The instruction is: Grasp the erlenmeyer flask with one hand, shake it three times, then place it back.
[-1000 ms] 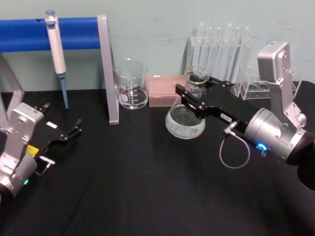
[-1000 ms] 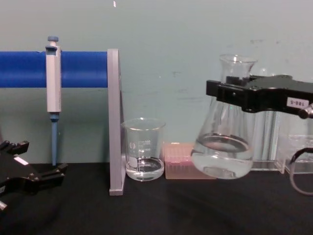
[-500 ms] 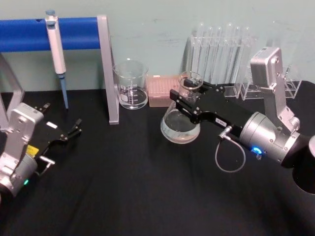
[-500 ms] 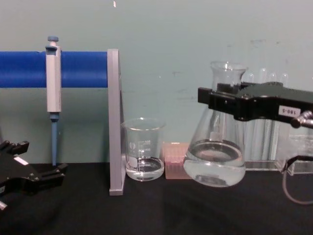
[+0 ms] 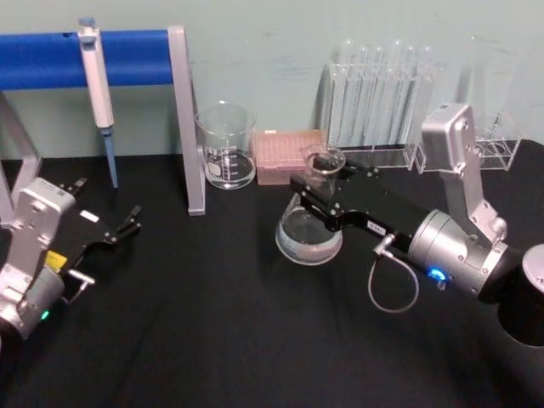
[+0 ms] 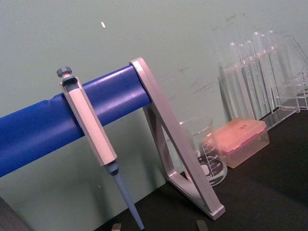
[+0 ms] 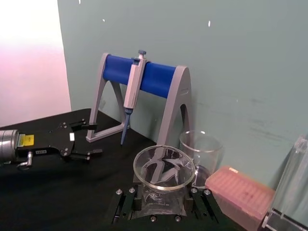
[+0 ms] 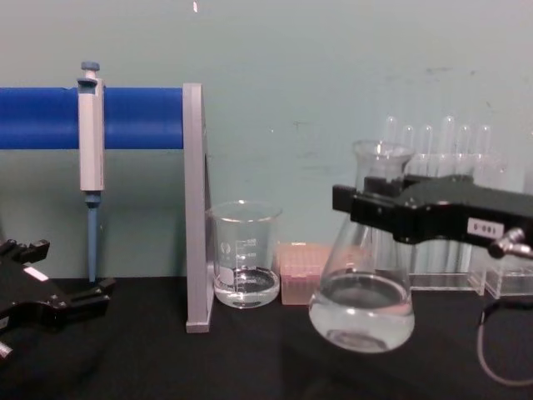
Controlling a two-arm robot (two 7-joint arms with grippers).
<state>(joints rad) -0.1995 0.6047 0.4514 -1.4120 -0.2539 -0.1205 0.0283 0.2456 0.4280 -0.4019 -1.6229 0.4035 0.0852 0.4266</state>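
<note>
The erlenmeyer flask (image 5: pixel 309 235) is clear glass with a little clear liquid in its wide base. My right gripper (image 5: pixel 316 189), the hand, is shut on its narrow neck just under the rim. In the chest view the flask (image 8: pixel 361 310) hangs low over the black cloth, slightly tilted, with the black jaws (image 8: pixel 385 208) across its neck; I cannot tell whether its base touches the cloth. The right wrist view looks down into the flask's mouth (image 7: pixel 163 168). My left gripper (image 5: pixel 109 212) rests open at the far left of the table.
A glass beaker (image 5: pixel 226 146) and a pink tip box (image 5: pixel 289 155) stand at the back, just behind the flask. A rack of test tubes (image 5: pixel 378 93) stands at the back right. A pipette (image 5: pixel 97 75) hangs on the blue-barred stand (image 5: pixel 186 119) at the left.
My right gripper has carried the flask down and a little left, toward me. It now hangs lower over the cloth. The left arm has not moved.
</note>
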